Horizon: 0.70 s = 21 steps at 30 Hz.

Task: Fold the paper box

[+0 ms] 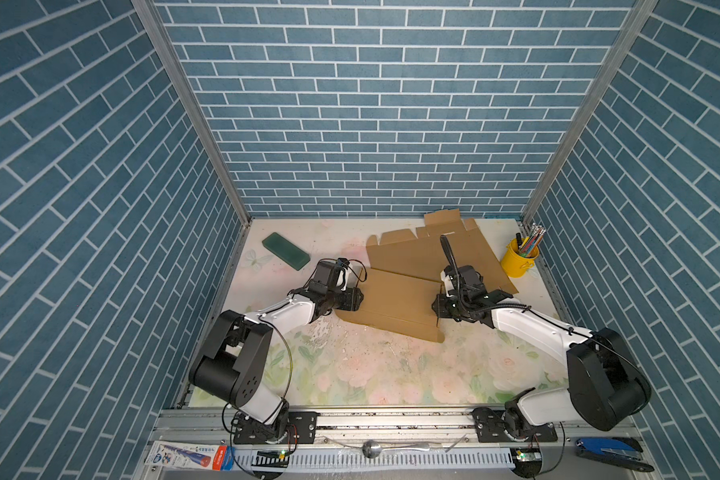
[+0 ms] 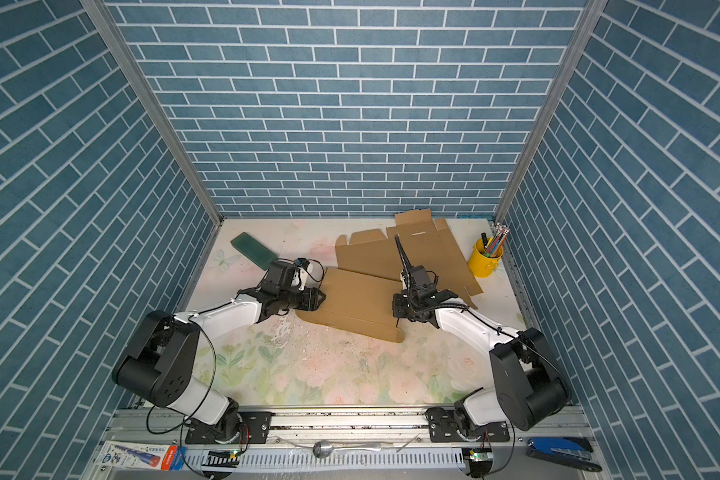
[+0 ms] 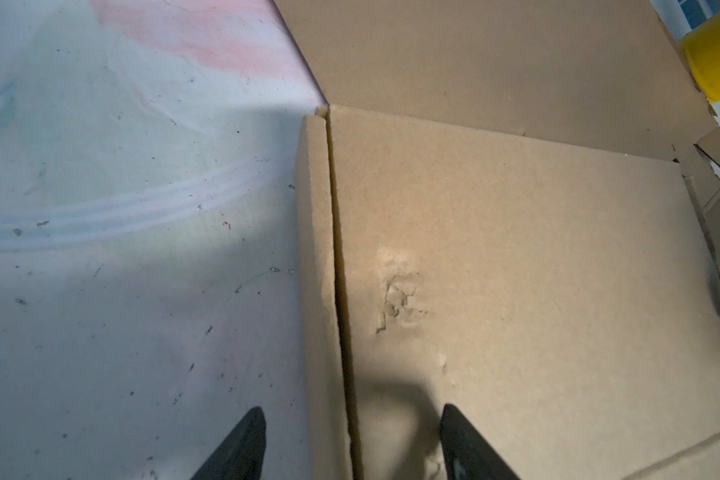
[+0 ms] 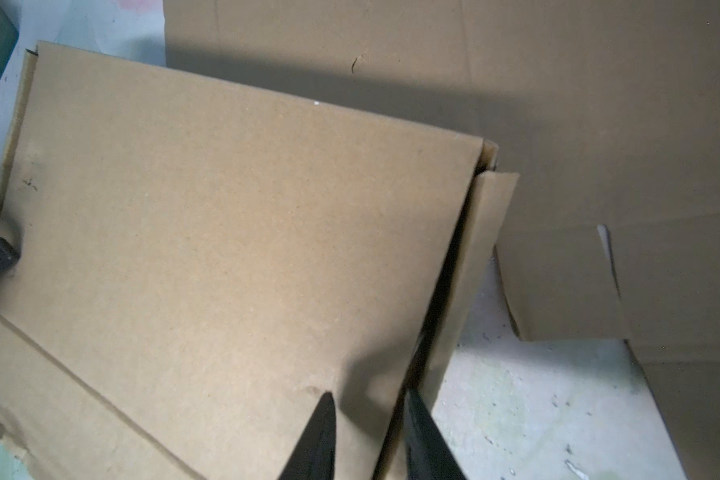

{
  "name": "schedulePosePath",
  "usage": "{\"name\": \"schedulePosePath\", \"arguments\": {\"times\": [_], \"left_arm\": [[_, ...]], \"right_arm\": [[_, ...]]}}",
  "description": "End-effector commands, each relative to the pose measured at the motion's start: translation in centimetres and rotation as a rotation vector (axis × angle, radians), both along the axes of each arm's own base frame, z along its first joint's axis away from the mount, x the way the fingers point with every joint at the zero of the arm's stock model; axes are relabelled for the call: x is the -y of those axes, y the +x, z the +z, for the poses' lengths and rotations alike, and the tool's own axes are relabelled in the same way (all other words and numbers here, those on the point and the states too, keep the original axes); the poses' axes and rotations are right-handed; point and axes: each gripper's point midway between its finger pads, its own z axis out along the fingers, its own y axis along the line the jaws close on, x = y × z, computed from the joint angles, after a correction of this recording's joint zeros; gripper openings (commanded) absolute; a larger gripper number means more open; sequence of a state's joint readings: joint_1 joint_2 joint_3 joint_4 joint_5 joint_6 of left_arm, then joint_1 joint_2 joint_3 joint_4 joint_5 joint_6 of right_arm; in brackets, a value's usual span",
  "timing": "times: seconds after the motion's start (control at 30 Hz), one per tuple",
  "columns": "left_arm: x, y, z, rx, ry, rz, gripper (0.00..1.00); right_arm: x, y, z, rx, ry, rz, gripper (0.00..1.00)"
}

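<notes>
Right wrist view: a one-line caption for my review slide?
Right gripper straddling the folded side edge of the cardboard box, table visible beside it.

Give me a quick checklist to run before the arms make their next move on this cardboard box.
1. Left pincer straddles the paper box side flap, jaws apart: ok.
2. Right pincer astride the opposite flap: ok.
3. Right pincer's grip firm: cannot tell.
4. Back panel folded up: not ok, it lies flat.
5. Yellow pencil cup clear of the cardboard: close, right by its edge.
6. Green block clear of the box: ok.
</notes>
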<state>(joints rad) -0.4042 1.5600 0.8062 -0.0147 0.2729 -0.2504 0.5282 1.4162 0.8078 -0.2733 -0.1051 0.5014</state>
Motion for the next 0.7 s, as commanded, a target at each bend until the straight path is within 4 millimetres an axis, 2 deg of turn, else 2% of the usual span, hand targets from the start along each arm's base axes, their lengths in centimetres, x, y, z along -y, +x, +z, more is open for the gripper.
{"name": "schedulePosePath", "arguments": {"times": [0.0, 0.13, 0.3, 0.5, 0.67], "left_arm": [[-0.7, 0.0, 1.2, 0.017, 0.019, 0.011, 0.67], [-1.0, 1.0, 3.3, 0.048, 0.026, 0.01, 0.69], [-2.1, 2.8, 4.3, 0.009, -0.047, 0.038, 0.73], [-1.7, 4.5, 3.3, -0.068, -0.133, 0.013, 0.81], [-0.5, 5.0, 1.6, -0.14, -0.201, -0.01, 0.83]], "right_arm": [[0.8, -0.5, 0.2, -0.025, -0.041, -0.022, 0.3], [0.5, -0.7, 1.8, -0.034, -0.016, 0.025, 0.43], [1.9, -1.1, 2.4, -0.069, 0.032, 0.013, 0.59], [1.5, -1.4, 1.8, -0.143, 0.262, -0.015, 0.73], [0.9, -0.3, 2.1, -0.141, 0.425, -0.05, 0.92]]}}
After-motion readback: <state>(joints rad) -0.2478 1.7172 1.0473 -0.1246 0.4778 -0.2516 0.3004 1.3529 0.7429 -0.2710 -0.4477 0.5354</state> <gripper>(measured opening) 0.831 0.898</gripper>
